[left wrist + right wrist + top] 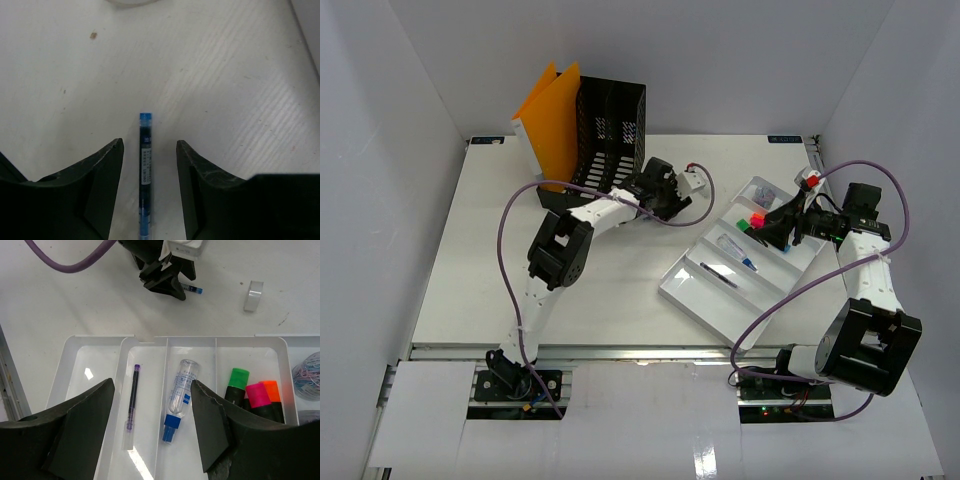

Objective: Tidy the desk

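Note:
On the white desk (520, 270) lies a thin blue pen refill (145, 165). My left gripper (150, 150) stands open astride it, with a gap on each side of the refill. In the top view the left gripper (688, 192) is low over the desk, right of the black file holder. My right gripper (152, 390) hangs open and empty above the white compartmented tray (95, 340). The tray holds a purple pen refill (132, 397), a clear bottle with a blue cap (181, 397), and green (236, 385), pink (257, 397) and orange (272, 392) highlighters.
A black mesh file holder (605, 130) with orange folders (552, 120) stands at the back left. A small tape roll (254, 295) lies on the desk beyond the tray. Rubber bands (307, 372) fill the tray's end compartment. Purple cables loop over both arms.

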`<state>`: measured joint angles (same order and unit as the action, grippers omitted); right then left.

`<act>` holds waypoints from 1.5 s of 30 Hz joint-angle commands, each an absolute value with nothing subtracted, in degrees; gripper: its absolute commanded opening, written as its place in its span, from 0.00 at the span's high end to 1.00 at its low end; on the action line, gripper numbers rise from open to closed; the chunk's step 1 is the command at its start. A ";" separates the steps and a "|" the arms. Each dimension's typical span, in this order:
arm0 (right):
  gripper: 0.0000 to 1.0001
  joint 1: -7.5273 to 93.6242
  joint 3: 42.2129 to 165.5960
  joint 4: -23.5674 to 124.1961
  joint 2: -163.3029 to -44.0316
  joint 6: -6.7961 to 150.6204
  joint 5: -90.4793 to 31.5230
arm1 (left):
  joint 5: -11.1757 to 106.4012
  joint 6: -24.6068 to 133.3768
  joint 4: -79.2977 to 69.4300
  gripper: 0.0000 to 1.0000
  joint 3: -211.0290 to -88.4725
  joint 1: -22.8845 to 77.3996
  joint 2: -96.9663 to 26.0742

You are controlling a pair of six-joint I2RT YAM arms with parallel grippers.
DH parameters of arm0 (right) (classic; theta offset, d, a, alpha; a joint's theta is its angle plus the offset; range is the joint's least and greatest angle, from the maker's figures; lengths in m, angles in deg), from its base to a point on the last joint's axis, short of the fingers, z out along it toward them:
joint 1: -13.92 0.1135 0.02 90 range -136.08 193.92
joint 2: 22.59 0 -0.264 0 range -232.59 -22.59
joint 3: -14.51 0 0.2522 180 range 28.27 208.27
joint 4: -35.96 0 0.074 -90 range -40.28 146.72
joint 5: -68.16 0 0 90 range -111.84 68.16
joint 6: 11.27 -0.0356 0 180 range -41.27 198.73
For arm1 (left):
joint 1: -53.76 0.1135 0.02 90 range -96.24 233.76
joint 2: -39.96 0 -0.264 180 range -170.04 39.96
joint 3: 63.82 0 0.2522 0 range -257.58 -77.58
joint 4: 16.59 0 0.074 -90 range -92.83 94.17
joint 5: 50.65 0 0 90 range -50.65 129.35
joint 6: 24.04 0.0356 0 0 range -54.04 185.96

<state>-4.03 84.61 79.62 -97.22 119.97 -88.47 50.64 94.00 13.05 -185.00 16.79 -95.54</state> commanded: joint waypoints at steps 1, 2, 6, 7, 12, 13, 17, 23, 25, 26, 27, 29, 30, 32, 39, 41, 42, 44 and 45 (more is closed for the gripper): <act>0.31 -4.27 84.87 80.39 -97.56 121.22 -90.30 | 47.79 89.39 16.24 0.45 -189.47 17.94 -95.17; 0.31 -4.27 84.89 80.41 -97.56 121.27 -90.30 | 47.67 89.20 16.52 0.46 -189.69 18.06 -95.48; 0.31 -4.27 84.87 80.48 -97.56 121.35 -90.30 | 48.40 87.98 18.75 0.52 -189.99 18.76 -96.33; 0.31 -4.27 84.87 80.48 -97.50 121.30 -90.30 | 49.08 87.54 19.47 0.53 -190.05 18.94 -96.41; 0.31 -4.27 84.87 80.57 -97.50 121.35 -90.37 | 52.97 86.02 21.66 0.58 -188.13 19.60 -95.93; 0.31 -4.27 84.87 80.58 -97.48 121.37 -90.39 | 53.75 85.74 21.70 0.58 -187.58 19.70 -95.66; 0.31 -4.27 84.87 80.66 -97.55 121.44 -90.30 | 55.69 84.59 22.08 0.59 -186.66 19.93 -95.05; 0.31 -4.27 84.90 80.66 -97.41 121.35 -90.22 | 55.99 83.61 24.00 0.69 -186.27 20.82 -95.60; 0.31 -4.27 84.91 80.66 -97.42 121.40 -90.30 | 56.18 83.01 24.55 0.72 -185.77 21.11 -95.57; 0.31 -4.27 84.88 80.66 -97.39 121.43 -90.37 | 56.28 82.74 24.79 0.74 -185.43 21.28 -95.50; 0.31 -4.31 84.87 80.70 -97.38 121.44 -90.39 | 56.27 82.63 24.85 0.77 -185.13 21.36 -95.31; 0.31 -4.27 84.87 80.67 -97.38 121.44 -90.39 | 56.23 82.38 24.86 0.81 -184.72 21.41 -94.90; 0.31 -4.27 84.89 80.74 -97.38 121.44 -90.39 | 56.27 82.30 24.86 0.84 -184.72 21.41 -94.63; 0.31 -4.27 84.98 80.74 -97.35 121.44 -90.36 | 56.67 82.26 24.82 0.94 -184.79 21.41 -93.90; 0.31 -4.36 84.87 80.73 -97.29 121.44 -90.22 | 60.48 85.53 20.88 1.00 -180.96 21.35 -86.76; 0.31 -4.36 84.87 80.68 -97.29 121.44 -90.22 | 63.17 88.26 18.24 1.00 -176.07 21.09 -82.01; 0.31 -4.36 84.87 80.66 -97.30 121.44 -90.22 | 64.58 89.77 16.86 1.00 -173.72 20.96 -79.76; 0.31 -4.36 84.87 80.66 -97.32 121.50 -90.22 | 68.09 94.55 13.35 1.00 -170.01 20.18 -76.64; 0.31 -4.36 84.87 80.70 -97.33 121.53 -90.18 | 69.81 96.75 11.37 1.00 -166.08 19.52 -73.56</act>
